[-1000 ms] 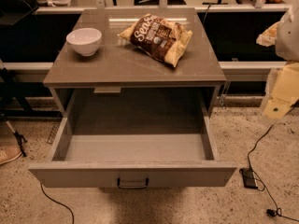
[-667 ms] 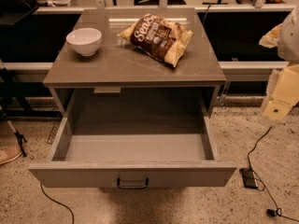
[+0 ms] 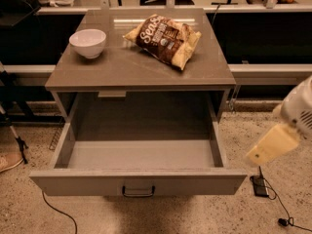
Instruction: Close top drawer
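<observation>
The grey tabletop (image 3: 131, 72) tops a cabinet standing on a speckled floor (image 3: 273, 213). The top drawer (image 3: 73, 182) beneath it is pulled far out toward the camera, its front well apart from the cabinet. The arm (image 3: 292, 123) hangs at the right edge, its jaws beside the drawer's right corner but not touching it; their opening cannot be told. A chip bag (image 3: 165, 39) and a white bowl (image 3: 88, 43) sit on the tabletop. A dark handle (image 3: 138, 193) sits at the centre of the drawer front.

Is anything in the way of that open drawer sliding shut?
Nothing visible. The drawer shows nothing inside; the bowl and chip bag sit on the tabletop, off its path. The gripper is right of the drawer front, nothing between.
</observation>
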`<action>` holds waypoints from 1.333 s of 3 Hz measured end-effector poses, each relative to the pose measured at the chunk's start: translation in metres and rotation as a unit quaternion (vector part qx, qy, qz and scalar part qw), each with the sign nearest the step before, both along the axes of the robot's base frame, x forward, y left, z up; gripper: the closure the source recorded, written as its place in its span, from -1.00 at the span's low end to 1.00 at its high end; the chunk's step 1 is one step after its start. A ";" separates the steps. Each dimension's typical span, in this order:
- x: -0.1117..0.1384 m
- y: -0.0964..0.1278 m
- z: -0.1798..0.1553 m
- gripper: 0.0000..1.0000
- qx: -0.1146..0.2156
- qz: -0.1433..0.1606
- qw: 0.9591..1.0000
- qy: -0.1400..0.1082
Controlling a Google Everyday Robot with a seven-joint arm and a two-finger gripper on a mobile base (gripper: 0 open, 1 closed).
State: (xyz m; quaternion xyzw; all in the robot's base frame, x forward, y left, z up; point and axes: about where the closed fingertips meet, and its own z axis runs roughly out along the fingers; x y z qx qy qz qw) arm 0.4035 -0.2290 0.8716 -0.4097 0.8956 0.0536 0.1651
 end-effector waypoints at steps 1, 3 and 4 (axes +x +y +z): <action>-0.019 0.007 -0.076 -0.15 0.033 -0.080 0.994 0.067; -0.047 0.023 -0.168 0.78 0.034 -0.154 0.974 0.165; -0.042 0.031 -0.208 1.00 0.015 -0.177 0.965 0.193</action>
